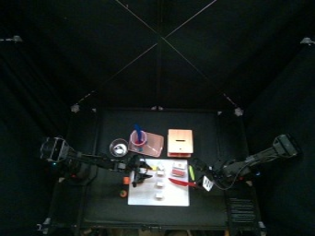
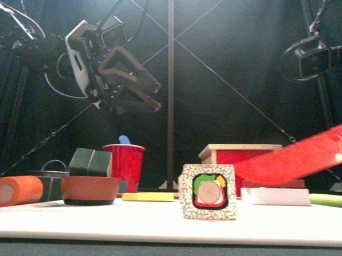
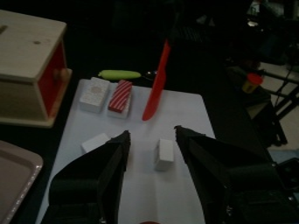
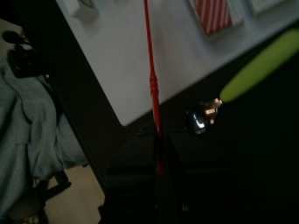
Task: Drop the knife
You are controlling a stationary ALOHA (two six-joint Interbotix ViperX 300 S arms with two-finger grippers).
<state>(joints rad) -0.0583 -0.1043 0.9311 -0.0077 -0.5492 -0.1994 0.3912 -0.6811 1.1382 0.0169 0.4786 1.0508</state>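
Observation:
The knife (image 3: pixel 158 74) is a slim red blade held slanted over the white mat (image 3: pixel 135 131), its tip low near the mat. It shows edge-on in the right wrist view (image 4: pixel 152 79), large at the right in the front view (image 2: pixel 287 160), and in the top view (image 1: pixel 191 173). My right gripper (image 4: pixel 158 156) is shut on its handle end at the mat's right edge (image 1: pixel 202 181). My left gripper (image 3: pixel 149 162) is open and empty above the mat's left part (image 1: pixel 138 169).
A tan wooden box (image 1: pixel 182 141) and a red cup (image 1: pixel 139 140) stand behind the mat. On the mat lie a red-striped piece (image 3: pixel 121 96) and a few white blocks (image 3: pixel 165 154); a green piece (image 3: pixel 117 74) lies just off the mat. A small picture card (image 2: pixel 209 192) stands at the front.

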